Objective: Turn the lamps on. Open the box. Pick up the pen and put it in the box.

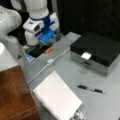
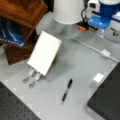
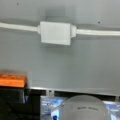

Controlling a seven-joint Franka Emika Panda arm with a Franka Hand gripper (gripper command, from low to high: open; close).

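The gripper (image 1: 45, 42) hangs high over the back of the table beside a small orange-tipped object (image 1: 48, 50), and it holds nothing that I can see. In a front view the gripper (image 2: 100, 30) is at the top right. A white cable with an inline switch (image 3: 55, 32) lies just ahead of it in the wrist view. One lamp's pale shade (image 2: 67, 11) stands at a front view's top. The box (image 1: 96, 50) sits with its black lid down and a white tag (image 1: 86, 55) at its front. The pen (image 1: 91, 89) lies flat on the table, apart from the box, and the pen (image 2: 67, 90) shows in both front views.
A white spiral notebook (image 1: 57, 98) leans propped up near the table's front. A brown wooden block (image 1: 15, 95) fills a front view's bottom left. The white cable (image 1: 37, 72) crosses the table diagonally. The white robot body (image 1: 8, 22) rises at the back.
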